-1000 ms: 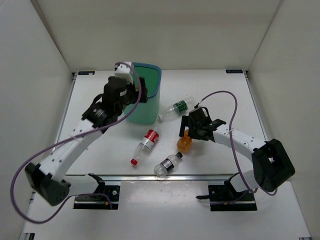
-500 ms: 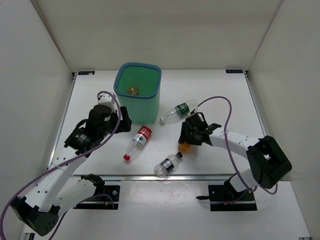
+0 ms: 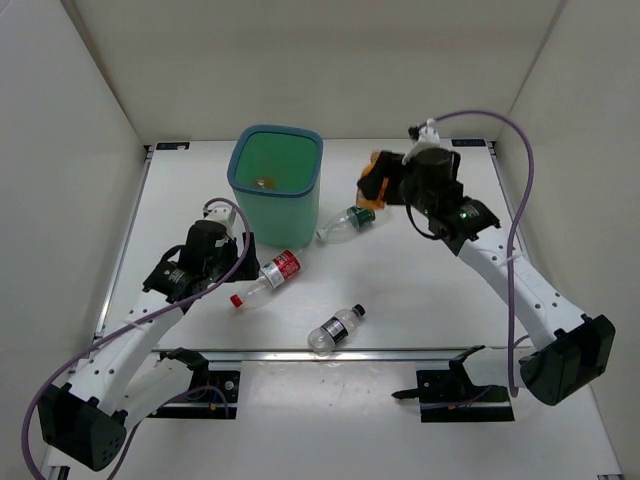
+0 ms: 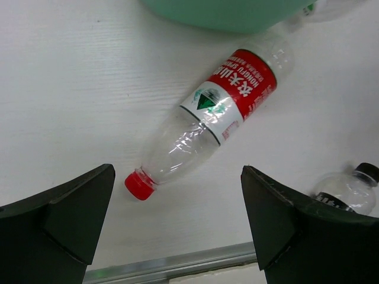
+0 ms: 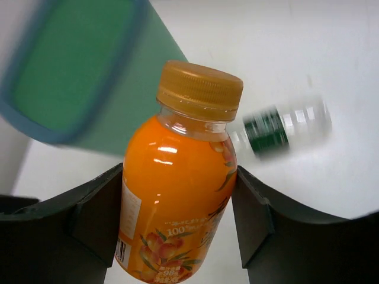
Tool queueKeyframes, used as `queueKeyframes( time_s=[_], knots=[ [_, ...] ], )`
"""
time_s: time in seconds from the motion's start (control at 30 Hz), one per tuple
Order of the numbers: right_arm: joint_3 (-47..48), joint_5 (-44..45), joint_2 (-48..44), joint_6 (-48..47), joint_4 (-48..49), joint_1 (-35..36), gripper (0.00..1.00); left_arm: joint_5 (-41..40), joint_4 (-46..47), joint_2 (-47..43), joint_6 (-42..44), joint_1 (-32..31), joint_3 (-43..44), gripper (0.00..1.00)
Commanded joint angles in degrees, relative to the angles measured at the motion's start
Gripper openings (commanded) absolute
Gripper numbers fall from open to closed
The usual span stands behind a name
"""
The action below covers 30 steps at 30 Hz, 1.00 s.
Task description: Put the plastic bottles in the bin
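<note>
Right arm raised, right gripper (image 3: 384,186) clamping the orange bottle (image 5: 177,177) beside the bin (image 3: 246,192); left gripper (image 4: 177,222) low, wide over the red-label bottle (image 4: 231,100).

Bright, even light, soft shadows. Right wrist view: bin (image 5: 127,100) and green-labelled bottle (image 5: 275,127) blurred; highlights glint on the orange bottle (image 5: 177,195).

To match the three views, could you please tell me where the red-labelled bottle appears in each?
Top external: red-labelled bottle lies left of centre, just below the bin.
Left wrist: centre of picture, red cap at lower left.
Right wrist: not in it.
Shared landmark: the teal bin.
</note>
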Motion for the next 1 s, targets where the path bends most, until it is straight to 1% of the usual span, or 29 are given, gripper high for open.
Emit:
queueKeyframes(
  time_s=[0.0,0.03,0.07,0.1,0.2,0.23,0.3,0.33,0.37,0.4,0.43,0.47,0.5,0.53,0.6,0.7,0.77,0.8,0.87,0.9,0.93,0.97],
  knots=[
    [11.7,-2.2,4.1,-9.1,9.3,1.3,0.15,2.5,3.4,0.4,1.8,1.8,-1.7,0.99],
    [13.5,-1.2,5.9,-11.0,9.9,2.9,0.16,2.6,4.1,0.5,1.7,2.2,-1.9,0.99],
    [18.2,-1.4,9.0,-12.9,11.1,4.5,0.17,3.3,4.7,0.9,2.4,2.8,-2.1,0.99],
    [20.1,-1.8,12.9,-13.9,12.5,4.9,0.17,3.1,4.9,1.1,2.9,3.0,-2.1,0.99],
    [29.6,-9.5,21.4,-13.0,16.3,5.1,0.16,3.0,4.8,2.2,3.3,3.6,-2.0,0.99],
    [31.4,-12.4,23.5,-12.5,16.9,5.4,0.17,3.1,4.7,2.4,3.7,3.8,-1.9,0.99],
    [38.4,-13.9,32.2,-14.6,13.4,7.5,0.18,4.4,4.4,2.8,4.2,4.0,-1.4,0.99],
    [43.9,-12.9,36.4,-15.6,11.6,8.5,0.24,3.9,4.2,3.2,4.5,4.1,-1.2,0.99],
    [48.2,-13.3,37.5,-16.5,8.8,9.4,0.34,4.5,4.1,3.3,4.8,4.3,-1.0,0.98],
    [48.5,-13.7,38.3,-16.3,9.0,9.8,0.55,4.6,4.3,3.2,5.1,4.5,-1.3,0.99],
    [47.8,-13.8,38.2,-15.0,10.7,10.1,0.62,5.0,4.3,3.2,5.4,4.7,-0.8,0.99],
    [47.0,-14.2,37.8,-14.5,11.1,9.7,0.74,5.4,4.4,2.8,5.4,5.0,-0.6,0.99],
    [47.6,-14.4,37.4,-14.1,10.2,9.8,0.82,6.3,4.7,3.2,6.0,5.0,-0.7,0.98],
    [48.3,-13.8,37.3,-14.7,8.7,9.6,0.86,6.4,4.8,3.2,6.6,4.7,-0.9,0.99],
    [49.2,-12.6,36.7,-15.4,7.3,9.3,0.99,7.8,5.6,3.4,6.9,3.7,-1.3,0.99],
    [49.0,-12.4,33.8,-17.0,4.8,8.8,0.99,9.9,5.6,4.7,9.3,1.4,-1.8,0.99],
    [47.9,-11.6,30.2,-17.7,2.6,8.8,0.99,13.8,6.5,6.8,11.4,-0.4,-1.9,0.98],
    [46.5,-11.4,29.7,-17.7,2.5,8.3,0.99,14.4,7.0,7.7,11.7,-1.6,-2.0,0.98],
    [41.9,-12.0,23.4,-17.8,2.0,7.4,0.99,14.3,8.4,10.6,12.6,-3.7,-2.8,0.98],
    [37.2,-12.3,21.5,-16.6,3.0,6.4,0.99,14.4,9.3,11.4,12.6,-4.1,-2.9,0.99],
    [31.6,-12.8,17.7,-16.3,4.2,5.2,0.99,14.3,9.2,13.0,13.3,-4.8,-2.9,0.99],
    [28.6,-13.5,13.7,-15.0,5.4,4.5,1.0,14.4,9.9,14.5,14.3,-5.1,-3.1,0.99]
  ],
)
